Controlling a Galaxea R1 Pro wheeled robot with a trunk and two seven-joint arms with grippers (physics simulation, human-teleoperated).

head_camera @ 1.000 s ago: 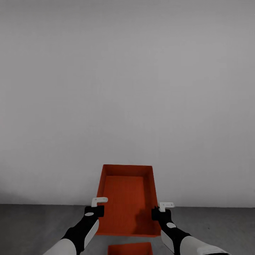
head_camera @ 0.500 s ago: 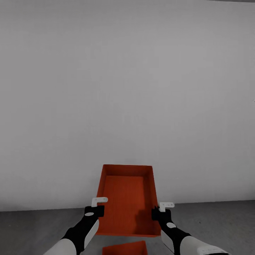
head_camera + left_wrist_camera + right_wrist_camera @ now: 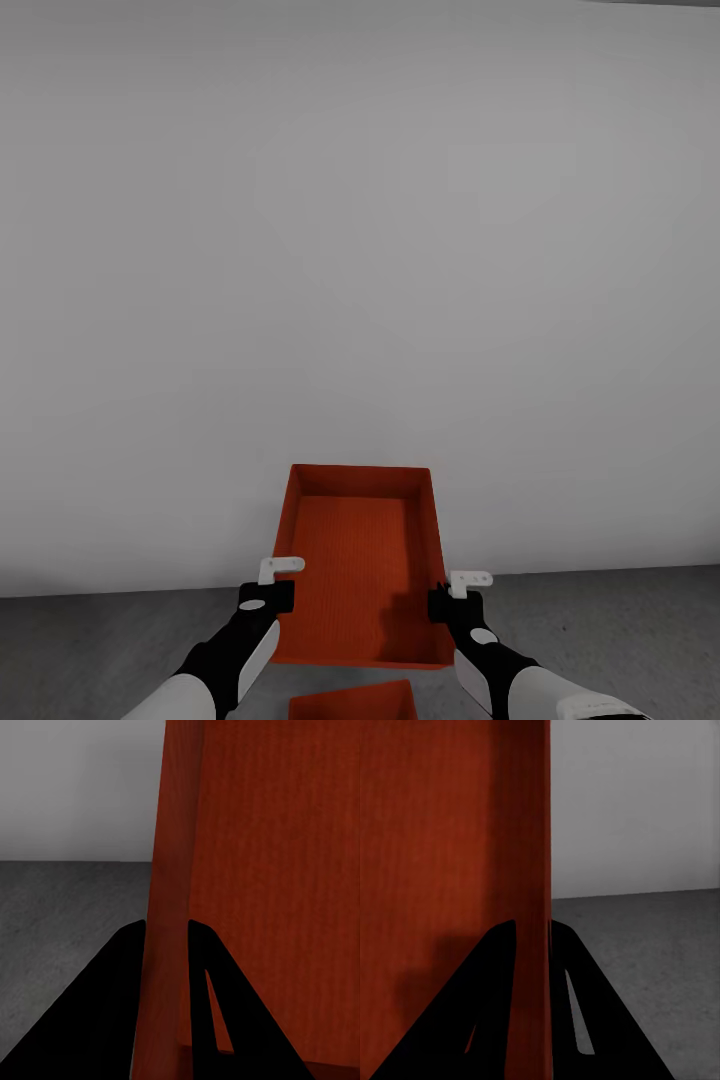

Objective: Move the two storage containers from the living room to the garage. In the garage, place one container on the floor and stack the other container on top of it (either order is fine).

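Held container (image 3: 358, 565): lower centre of head view, orange-red, open top up, raised off the floor (image 3: 90, 640).
Purpose of hold: two-sided pinch on opposite long walls; judged to keep the bin level for lowering onto the second bin.
Left gripper (image 3: 272, 588): lower left of centre in head view, at the bin's left wall.
Left gripper state: nearly closed, clamped on the wall; in left wrist view both dark fingers (image 3: 124, 967) straddle the rim of the held container (image 3: 255, 870), one outside, one inside.
Right gripper (image 3: 452, 592): lower right of centre in head view, at the bin's right wall.
Right gripper state: nearly closed, clamped on the wall; in right wrist view fingers (image 3: 499, 960) sit either side of the wall of the held container (image 3: 450, 832).
Second container (image 3: 352, 702): bottom edge of head view, below the held bin and between the forearms; partly cut off by the frame.
Setting: pale grey wall (image 3: 360, 250) across upper frame, dark speckled floor at bottom; consistent with the garage.
Task stage: judged as stacking pending; held bin apart from the second bin.
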